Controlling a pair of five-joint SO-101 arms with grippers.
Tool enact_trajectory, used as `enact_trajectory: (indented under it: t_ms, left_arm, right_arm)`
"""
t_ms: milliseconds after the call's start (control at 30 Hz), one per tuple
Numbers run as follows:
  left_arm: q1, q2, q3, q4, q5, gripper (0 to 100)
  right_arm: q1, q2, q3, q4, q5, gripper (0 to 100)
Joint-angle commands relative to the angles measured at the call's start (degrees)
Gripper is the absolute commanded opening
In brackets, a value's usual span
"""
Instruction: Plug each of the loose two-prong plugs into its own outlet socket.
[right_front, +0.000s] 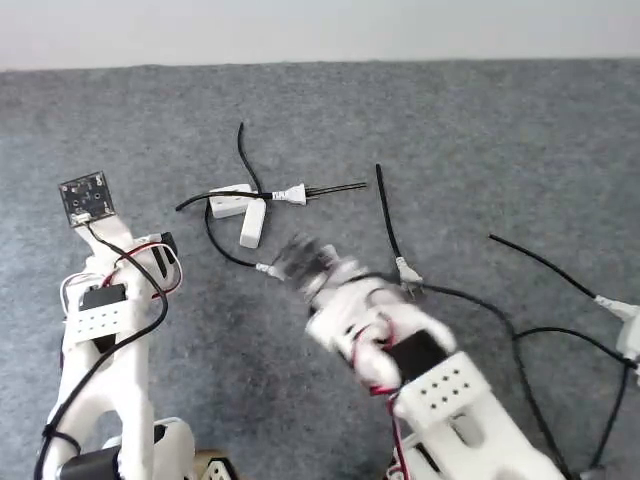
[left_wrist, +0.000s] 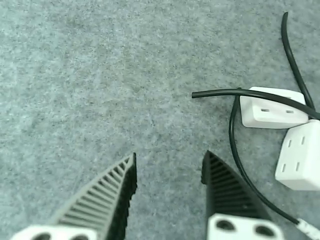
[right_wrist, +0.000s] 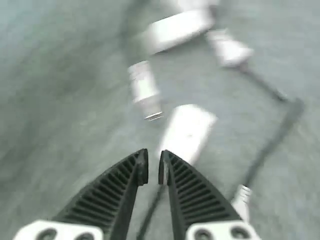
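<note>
- L claw (left_wrist: 170, 162): wide apart, empty, over bare desk (left_wrist: 100, 75) nr sockets (left_wrist: 272, 107).
- R claw (right_wrist: 152, 160): narrow slit, nothing held.
- Sockets mid-desk, twd far edge; loose plug (right_front: 290, 194) just beside.

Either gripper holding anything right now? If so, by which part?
Nothing held. Left gripper is open over the carpet; right gripper is nearly shut, with nothing between.

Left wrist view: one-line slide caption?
Left arm's black ribbed jaws open above grey carpet, near two white plastic outlet sockets with black cables.
</note>
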Motion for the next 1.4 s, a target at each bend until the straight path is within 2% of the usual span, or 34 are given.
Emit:
enact_trajectory:
  t_ms: [0, 233, 433, 600, 933, 1233, 1367]
  left_arm:
    - [-0.09, -0.97, -2.77, -1.49, 0.18, 20]
    - [-0.09, -0.97, -2.77, -1.49, 0.18, 20]
    - [-0.09, -0.97, -2.77, -1.49, 0.18, 20]
    - [-0.09, -0.97, -2.77, -1.41, 0.18, 20]
    - [-0.09, -0.97, -2.77, -1.32, 0.18, 20]
    - [-0.09, -0.97, -2.59, -1.32, 0.18, 20]
    - [-0.09, -0.97, -2.59, -1.32, 0.09, 20]
  right_arm:
    - [3.47, 2.77, -0.70, -2.15, -0.53, 5.4]
    - [-6.46, 18.77, -4.13, -6.73, 0.35, 5.3]
    - [-7.34, 33.54, -11.69, -10.42, 0.44, 5.3]
    - [-2.15, 45.14, -20.40, -10.07, 0.70, 5.3]
    - [10.15, 52.70, -29.89, -9.98, 0.88, 5.3]
    - [17.45, 51.47, -30.86, -9.63, 0.88, 5.3]
    - [22.02, 49.54, -30.77, -4.70, 0.26, 5.3]
